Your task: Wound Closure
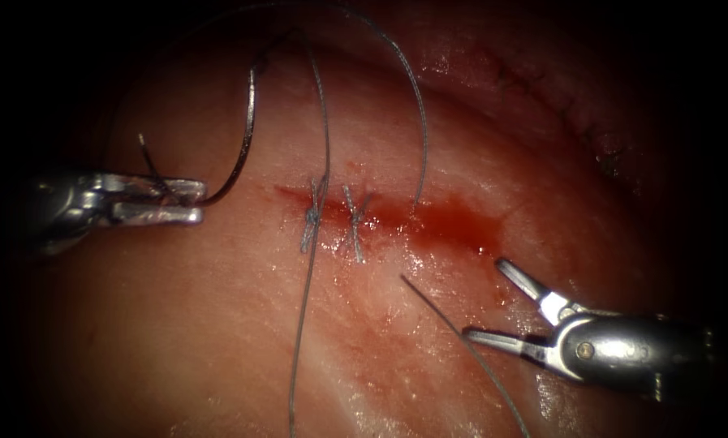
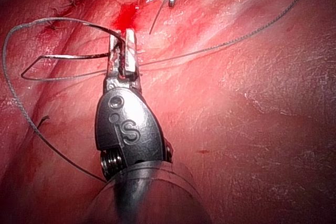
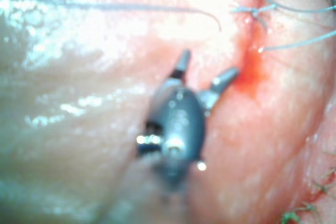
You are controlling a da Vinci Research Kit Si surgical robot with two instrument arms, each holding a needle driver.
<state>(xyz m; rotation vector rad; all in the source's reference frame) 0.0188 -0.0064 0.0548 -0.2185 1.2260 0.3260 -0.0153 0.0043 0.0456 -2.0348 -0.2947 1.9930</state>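
Where left jaws (image 1: 187, 203) clamp it, curved steel needle (image 1: 245, 150).

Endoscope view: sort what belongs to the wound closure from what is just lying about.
In the job:
- left pincer, shut on the needle partway along, needle clear of the tissue
- right pincer, open, holding nothing
- thread
- cut

Lying about:
- red fluid
- older stitched line

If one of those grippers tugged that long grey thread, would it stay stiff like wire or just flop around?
Probably floppy: the thread drapes in loose loops over the tissue rather than standing straight. It looks light, lying where it fell. It may be slippery, since the tissue glistens wet. The needle, held partway along by the shut left gripper, keeps its curve, so it seems stiff. The right gripper is open, holding nothing.
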